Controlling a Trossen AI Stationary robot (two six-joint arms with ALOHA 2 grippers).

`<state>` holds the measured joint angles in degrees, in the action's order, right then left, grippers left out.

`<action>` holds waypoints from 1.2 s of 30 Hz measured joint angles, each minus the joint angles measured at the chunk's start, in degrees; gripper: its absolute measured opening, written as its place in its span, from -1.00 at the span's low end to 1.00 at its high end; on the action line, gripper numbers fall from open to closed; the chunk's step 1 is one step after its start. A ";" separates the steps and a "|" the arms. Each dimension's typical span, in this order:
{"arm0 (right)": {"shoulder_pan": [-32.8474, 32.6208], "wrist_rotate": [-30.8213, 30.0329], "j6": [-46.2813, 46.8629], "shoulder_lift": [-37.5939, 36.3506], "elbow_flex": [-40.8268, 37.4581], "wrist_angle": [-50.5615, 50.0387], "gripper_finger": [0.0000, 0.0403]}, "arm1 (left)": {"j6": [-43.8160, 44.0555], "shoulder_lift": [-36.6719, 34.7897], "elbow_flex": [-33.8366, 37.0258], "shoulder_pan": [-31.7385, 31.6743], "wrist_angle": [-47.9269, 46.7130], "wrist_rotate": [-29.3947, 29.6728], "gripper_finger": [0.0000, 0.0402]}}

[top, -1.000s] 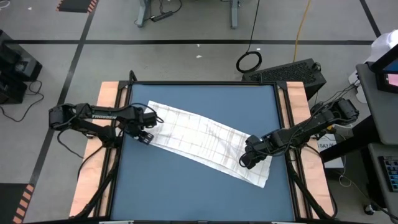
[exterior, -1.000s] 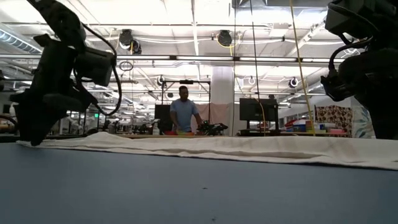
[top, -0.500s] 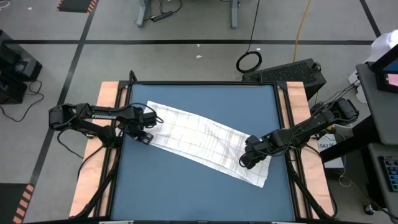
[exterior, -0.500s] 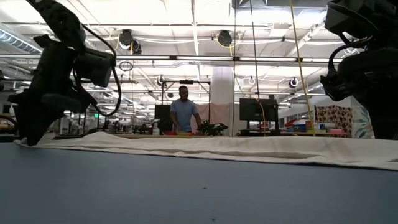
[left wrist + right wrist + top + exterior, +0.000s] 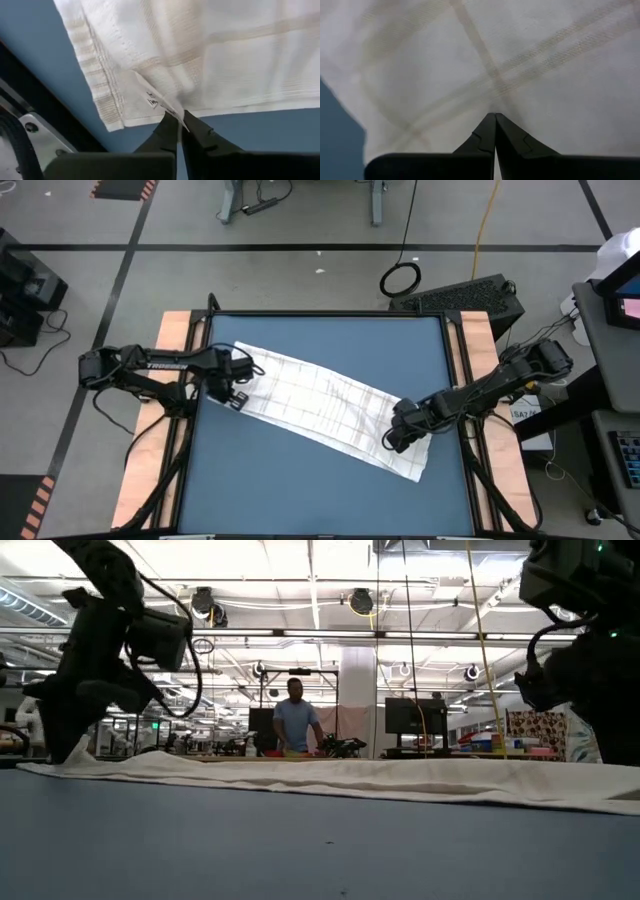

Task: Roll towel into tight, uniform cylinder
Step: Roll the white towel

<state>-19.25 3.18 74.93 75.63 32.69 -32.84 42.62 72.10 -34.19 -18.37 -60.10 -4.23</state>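
The white towel (image 5: 320,400) with thin grey grid lines lies spread flat on the blue table (image 5: 300,490), running slantwise from the far left to the near right. My left gripper (image 5: 232,397) stands at the towel's left end, shut on its edge. My right gripper (image 5: 393,442) is over the towel's right end, shut, with its tips in the cloth. In the low view the towel (image 5: 330,775) shows as a low flat band across the table. My left gripper pinches the towel's hemmed near edge (image 5: 161,111) between its two fingers, close to the left corner and right beside a small sewn label. It comes slanting down from the table's left side. The cloth around it lies on the table. My right gripper has its shut fingertips (image 5: 487,131) in the towel's upper face (image 5: 495,107) near the right end, coming from above and from the table's right. Faint creases run toward the tips. How much cloth lies between them is hidden by the fingers. The towel stays on the table.
Wooden boards (image 5: 175,340) flank the table on both sides. A dark keyboard-like case (image 5: 470,295) lies behind the far right corner. Bare blue table lies near and far of the towel. A person (image 5: 295,720) stands far off in the room.
My left gripper has shut on the towel's near edge at the left corner and has risen a little. My right gripper has shifted slightly, and the towel's right end has slid a little toward the table's left.
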 joint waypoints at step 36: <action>-5.60 9.14 3.67 2.41 0.04 -5.39 -1.00 | -8.18 -2.08 -11.50 3.99 -15.52 -12.45 -0.93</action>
<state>-24.85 12.32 78.60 78.04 32.73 -38.24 34.44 70.02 -45.69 -14.38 -75.62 -16.68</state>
